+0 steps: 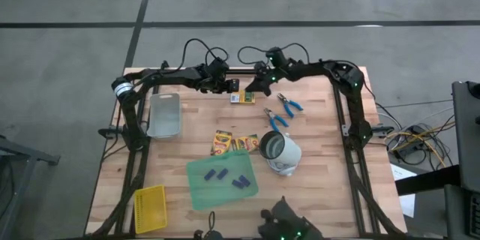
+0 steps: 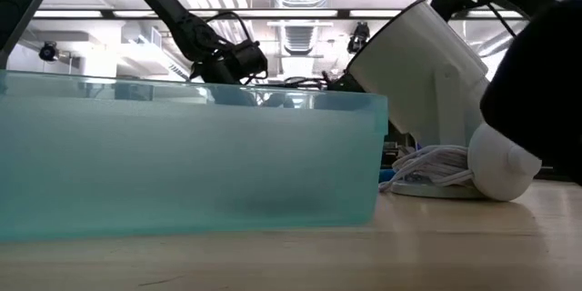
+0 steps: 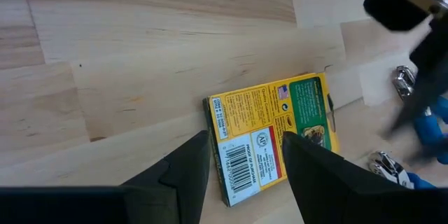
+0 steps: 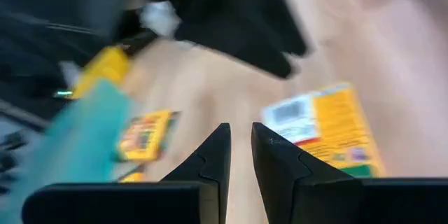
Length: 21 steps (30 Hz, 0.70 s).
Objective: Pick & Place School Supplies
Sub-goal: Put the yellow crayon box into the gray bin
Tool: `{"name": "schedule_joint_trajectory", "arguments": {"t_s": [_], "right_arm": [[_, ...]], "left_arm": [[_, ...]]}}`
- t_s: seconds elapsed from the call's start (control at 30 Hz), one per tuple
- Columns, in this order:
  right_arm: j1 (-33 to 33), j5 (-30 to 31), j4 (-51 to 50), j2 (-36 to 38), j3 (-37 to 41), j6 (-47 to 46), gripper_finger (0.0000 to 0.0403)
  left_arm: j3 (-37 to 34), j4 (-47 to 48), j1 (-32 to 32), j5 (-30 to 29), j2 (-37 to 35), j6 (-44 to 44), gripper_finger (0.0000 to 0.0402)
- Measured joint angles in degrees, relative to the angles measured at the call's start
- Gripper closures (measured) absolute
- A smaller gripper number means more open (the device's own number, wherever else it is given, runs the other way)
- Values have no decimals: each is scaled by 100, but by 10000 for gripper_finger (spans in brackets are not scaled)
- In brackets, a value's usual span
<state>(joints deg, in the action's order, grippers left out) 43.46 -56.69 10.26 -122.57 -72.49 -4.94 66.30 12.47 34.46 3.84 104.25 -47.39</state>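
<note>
A yellow-and-green crayon box (image 3: 269, 129) lies flat on the wooden table near its far edge (image 1: 241, 98). My left gripper (image 3: 243, 140) hangs open over the box's barcode end, one finger at its side and the other above its face. My right gripper (image 4: 240, 136) hovers just right of the box (image 4: 325, 129), fingers nearly together with nothing between them. Two more crayon boxes (image 1: 232, 143) lie mid-table. Two blue-handled tools (image 1: 289, 105) (image 1: 275, 118) lie to the right. Several purple-blue pieces (image 1: 225, 177) rest in a green bin. My left gripper comes slanting down from the table's left onto the crayon box's barcode end (image 3: 241, 157). The box lies flat on the table. Whether either finger touches it, I cannot tell.
A white lamp with a cord lies beside the green bin (image 1: 196, 191). A grey tray (image 1: 165, 114) sits at the left and a yellow mesh basket (image 1: 150, 208) at the near left corner. The two grippers stand close together at the far edge.
</note>
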Motion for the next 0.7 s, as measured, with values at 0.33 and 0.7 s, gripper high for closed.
{"name": "schedule_joint_trajectory", "arguments": {"t_s": [0.33, 0.7], "right_arm": [[79, 917, -2351, 29, -935, 3169, 346], [74, 1055, -2350, 58, -1059, 4522, 346]], "left_arm": [[0, 0, 2, -2, 0, 91, 218], [0, -1, 2, -2, 0, 132, 218]]}}
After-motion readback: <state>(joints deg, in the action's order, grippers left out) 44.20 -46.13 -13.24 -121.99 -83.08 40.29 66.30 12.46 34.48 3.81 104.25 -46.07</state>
